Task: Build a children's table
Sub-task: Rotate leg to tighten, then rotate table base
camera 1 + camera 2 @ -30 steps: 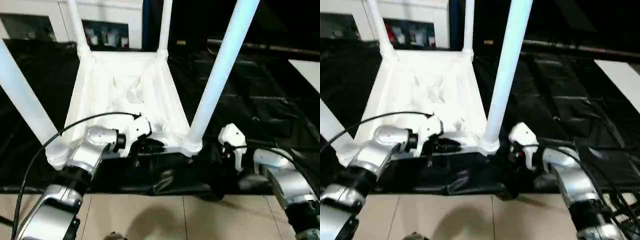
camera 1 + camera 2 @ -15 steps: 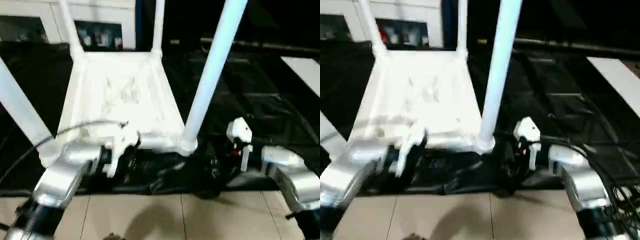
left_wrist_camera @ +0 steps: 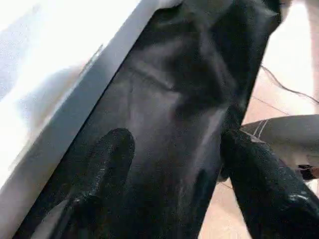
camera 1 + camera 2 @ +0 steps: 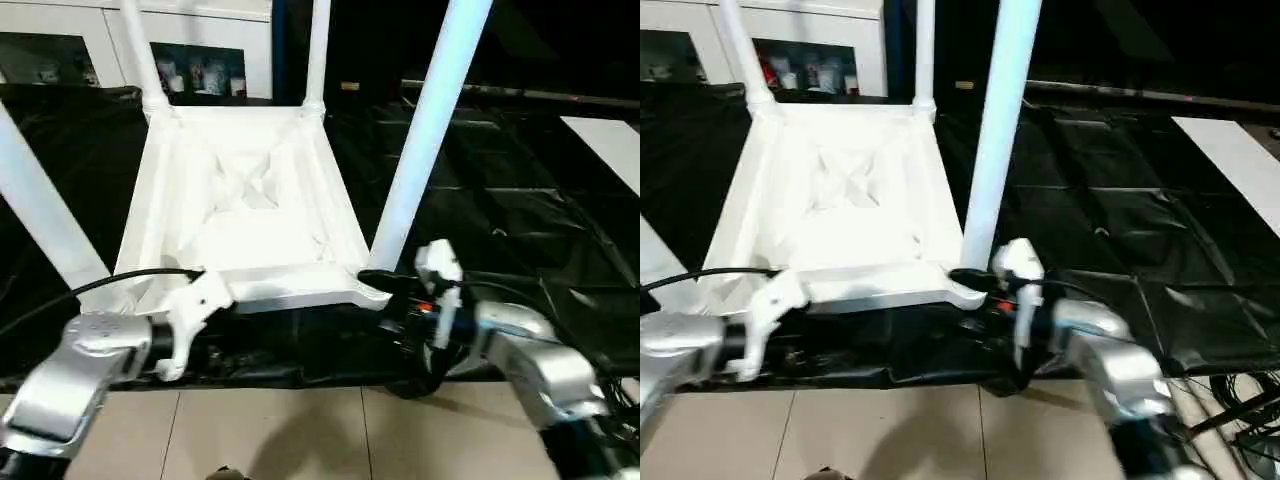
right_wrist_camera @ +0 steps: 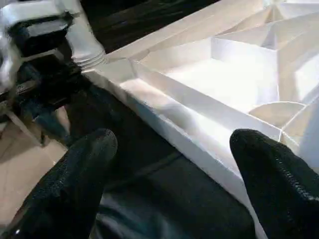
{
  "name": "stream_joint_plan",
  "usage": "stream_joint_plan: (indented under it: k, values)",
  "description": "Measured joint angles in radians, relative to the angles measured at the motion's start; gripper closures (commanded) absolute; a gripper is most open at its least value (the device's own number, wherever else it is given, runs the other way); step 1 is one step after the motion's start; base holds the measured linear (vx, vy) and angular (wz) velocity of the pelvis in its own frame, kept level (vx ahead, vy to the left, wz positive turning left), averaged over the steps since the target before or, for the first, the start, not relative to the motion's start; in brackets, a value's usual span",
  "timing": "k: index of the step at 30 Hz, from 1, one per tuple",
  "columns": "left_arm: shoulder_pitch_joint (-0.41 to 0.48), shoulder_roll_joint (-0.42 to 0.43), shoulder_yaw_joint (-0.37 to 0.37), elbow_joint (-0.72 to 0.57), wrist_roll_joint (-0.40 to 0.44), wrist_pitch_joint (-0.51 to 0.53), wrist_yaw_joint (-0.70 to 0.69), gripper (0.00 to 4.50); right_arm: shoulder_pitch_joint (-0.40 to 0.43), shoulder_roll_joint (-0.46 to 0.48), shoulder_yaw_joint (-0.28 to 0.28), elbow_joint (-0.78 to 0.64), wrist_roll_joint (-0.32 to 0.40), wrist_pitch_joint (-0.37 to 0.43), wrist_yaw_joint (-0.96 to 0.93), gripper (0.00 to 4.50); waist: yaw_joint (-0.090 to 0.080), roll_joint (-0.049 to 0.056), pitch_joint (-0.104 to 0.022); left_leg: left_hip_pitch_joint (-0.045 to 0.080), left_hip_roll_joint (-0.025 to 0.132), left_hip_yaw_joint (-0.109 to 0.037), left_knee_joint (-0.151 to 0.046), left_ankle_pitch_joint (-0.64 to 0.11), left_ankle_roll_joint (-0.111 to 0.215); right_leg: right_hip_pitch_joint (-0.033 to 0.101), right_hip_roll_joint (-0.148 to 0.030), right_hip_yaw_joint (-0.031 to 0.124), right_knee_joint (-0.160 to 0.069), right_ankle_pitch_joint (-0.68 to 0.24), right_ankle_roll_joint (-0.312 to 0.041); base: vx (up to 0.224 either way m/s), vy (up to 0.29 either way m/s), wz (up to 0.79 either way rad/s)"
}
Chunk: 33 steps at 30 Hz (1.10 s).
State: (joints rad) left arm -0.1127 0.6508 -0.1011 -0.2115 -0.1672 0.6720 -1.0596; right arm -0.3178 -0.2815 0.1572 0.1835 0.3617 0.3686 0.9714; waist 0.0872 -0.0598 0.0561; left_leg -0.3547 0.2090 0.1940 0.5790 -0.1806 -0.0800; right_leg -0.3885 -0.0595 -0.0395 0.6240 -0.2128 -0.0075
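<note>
The children's table (image 4: 250, 200) lies upside down on a black sheet, ribbed underside up. All four white legs stand in its corner sockets, the near right leg (image 4: 425, 130) and near left leg (image 4: 40, 215) closest to me. My left gripper (image 3: 172, 144) hangs just in front of the near rim by the left corner, open over the sheet with nothing between its fingers. My right gripper (image 5: 169, 144) is at the near right corner, open, its fingers (image 5: 279, 174) wide apart with the table's near rim (image 5: 189, 124) running between them.
The black sheet (image 4: 500, 190) covers the ground around the table and ends at beige floor tiles (image 4: 300, 430) in front of me. White cabinets (image 4: 200, 40) stand behind. A white board (image 4: 612, 140) lies at the right, cables (image 4: 1240, 420) at the lower right.
My left gripper has opened and drawn back from the near rim toward the left corner. My right gripper has moved left, up to the near right corner socket.
</note>
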Motion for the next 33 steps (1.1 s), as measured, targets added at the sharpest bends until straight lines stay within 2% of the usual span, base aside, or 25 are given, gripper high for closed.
stream_joint_plan:
  k: [1, 2, 3, 5, 9, 14, 20, 27, 31, 33]
  values:
    - [0.002, 0.009, 0.0, 0.0, 0.006, -0.001, 0.002, 1.08, -0.021, 0.025, 0.006, 0.039, -0.011, -0.014, -0.007, 0.46, 0.0, 0.0, 0.0, 0.0, 0.0, 0.0, 0.0, 0.0, 0.0, 0.0, 0.0, 0.0, 0.001, 0.0, 0.0, 0.0, 0.0, 0.0]
    - [0.002, 0.012, 0.001, 0.0, 0.009, 0.0, 0.006, 0.81, -0.04, 0.05, 0.009, 0.072, -0.02, -0.027, -0.017, 0.46, -0.001, 0.0, 0.0, 0.0, 0.0, 0.0, 0.0, 0.0, 0.0, -0.001, 0.0, 0.0, 0.002, 0.0, 0.0, 0.0, 0.0, 0.0]
    - [0.001, 0.013, 0.0, 0.0, 0.009, -0.001, 0.008, 0.71, -0.06, 0.075, 0.012, 0.103, -0.025, -0.041, -0.029, 0.46, 0.0, 0.0, 0.0, 0.001, 0.0, 0.0, 0.0, 0.0, 0.0, 0.0, 0.0, 0.0, 0.002, 0.0, 0.0, 0.0, 0.0, 0.0]
    - [0.001, 0.015, 0.0, 0.0, 0.009, 0.0, 0.017, 0.7, -0.091, 0.106, 0.02, 0.142, -0.043, -0.067, -0.048, 0.46, 0.0, 0.0, 0.0, 0.001, 0.0, -0.001, 0.0, 0.001, -0.001, -0.001, 0.0, 0.0, 0.004, 0.0, 0.0, 0.0, 0.0, 0.0]
    - [0.003, 0.022, -0.002, 0.0, 0.009, 0.001, 0.026, 0.23, -0.127, 0.145, 0.029, 0.199, -0.066, -0.127, -0.103, 0.46, 0.003, -0.001, -0.001, 0.0, 0.0, -0.001, 0.001, 0.001, -0.002, 0.0, 0.0, 0.0, 0.004, 0.0, 0.0, 0.0, 0.0, 0.0]
    - [0.007, 0.033, -0.004, 0.0, 0.009, 0.001, 0.039, 0.23, -0.148, 0.182, 0.022, 0.277, -0.1, -0.192, -0.193, 0.46, 0.0, -0.001, -0.001, 0.0, 0.0, -0.001, 0.001, 0.002, -0.003, 0.0, 0.0, 0.0, 0.004, 0.0, 0.0, 0.0, 0.0, 0.0]
    - [0.026, 0.04, -0.006, -0.002, 0.005, 0.007, 0.037, 0.23, -0.21, 0.204, -0.07, 0.396, -0.14, -0.254, -0.399, 0.46, 0.004, -0.001, -0.001, 0.0, 0.0, -0.002, 0.001, 0.002, -0.004, -0.001, 0.0, 0.0, 0.005, 0.0, 0.0, 0.0, 0.0, 0.0]
    - [0.048, 0.057, -0.016, -0.013, -0.015, 0.004, 0.019, 0.23, -0.265, 0.201, -0.081, 0.518, -0.168, -0.31, -0.501, 0.46, 0.0, -0.001, -0.001, 0.0, 0.0, -0.002, 0.001, 0.002, -0.004, -0.001, 0.0, 0.0, 0.006, 0.0, 0.0, 0.0, 0.0, 0.0]
    - [0.072, 0.068, -0.016, -0.016, -0.019, -0.005, 0.013, 0.23, -0.3, 0.202, -0.109, 0.571, -0.175, -0.337, -0.54, 0.46, 0.003, -0.002, -0.001, 0.0, 0.0, -0.002, 0.001, 0.002, -0.004, -0.001, 0.0, 0.0, 0.007, 0.0, 0.0, 0.0, 0.0, 0.0]
    - [0.093, 0.078, -0.015, -0.008, -0.025, -0.046, 0.002, 0.23, -0.337, 0.202, -0.117, 0.624, -0.181, -0.349, -0.572, 0.46, 0.001, -0.002, -0.001, 0.001, 0.0, -0.002, 0.002, 0.002, -0.004, -0.001, 0.0, 0.0, 0.007, 0.001, -0.001, 0.0, 0.0, 0.0]
